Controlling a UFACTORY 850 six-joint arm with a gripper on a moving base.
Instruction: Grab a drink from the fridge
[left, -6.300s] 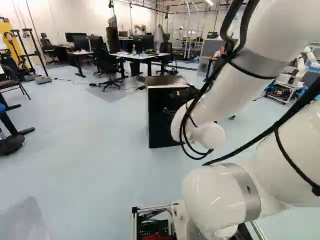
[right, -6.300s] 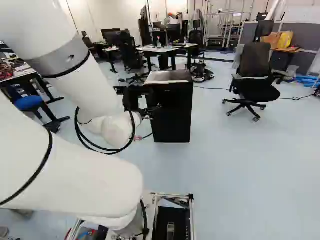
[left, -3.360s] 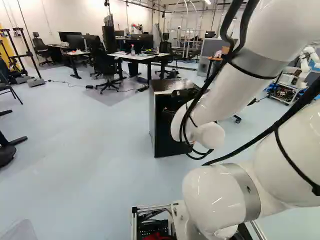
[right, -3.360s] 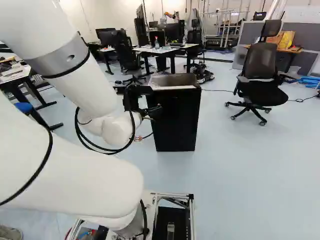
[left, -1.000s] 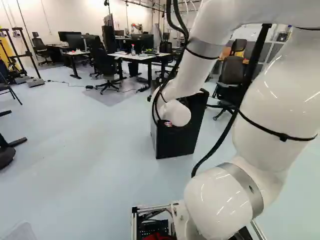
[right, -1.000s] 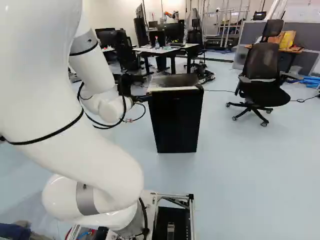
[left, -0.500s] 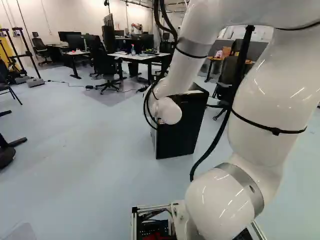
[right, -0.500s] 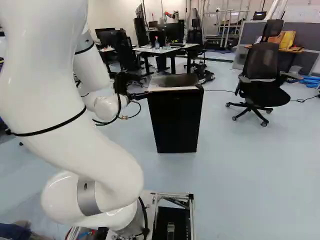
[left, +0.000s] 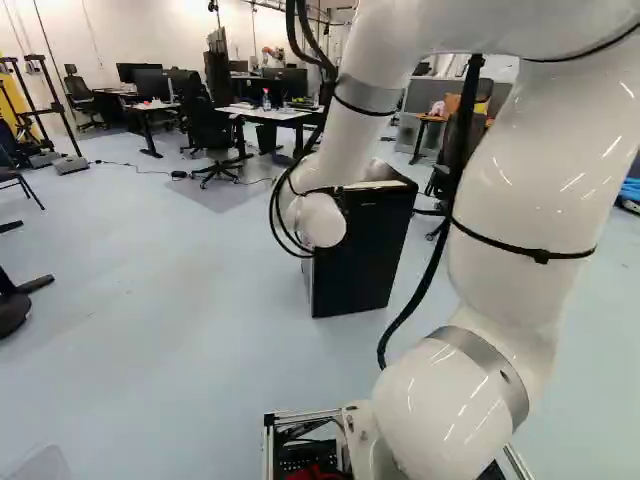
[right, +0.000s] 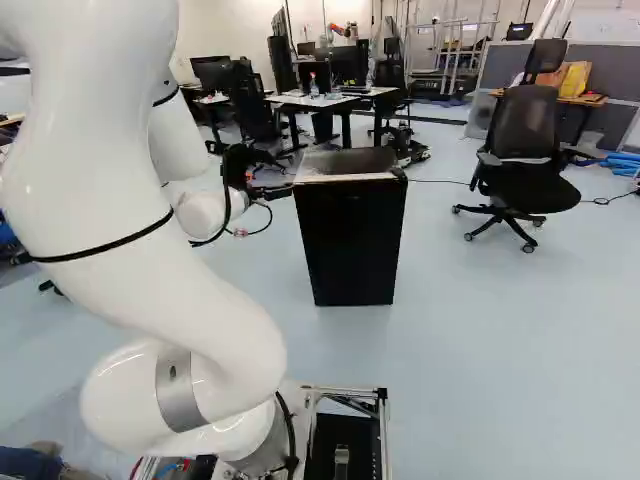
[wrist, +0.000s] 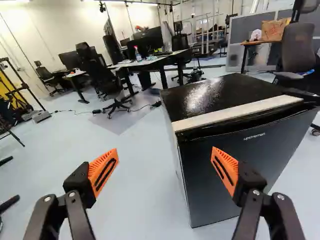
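The jaws of the gripper were found standing wide apart, their orange pads facing each other, with pale floor seen between them. A white-topped table was noted well ahead of the jaws, past the fridge. A black office chair was recorded ahead of and off to one side of the jaws, beyond the fridge. The fridge was located near, just ahead of the jaws; its front corner is seen between them and its shut door partly behind one finger. A pale strip was observed along its top front edge, ahead of the jaws. A bottle was sighted farther ahead, on the table. The drink's place cannot be told.
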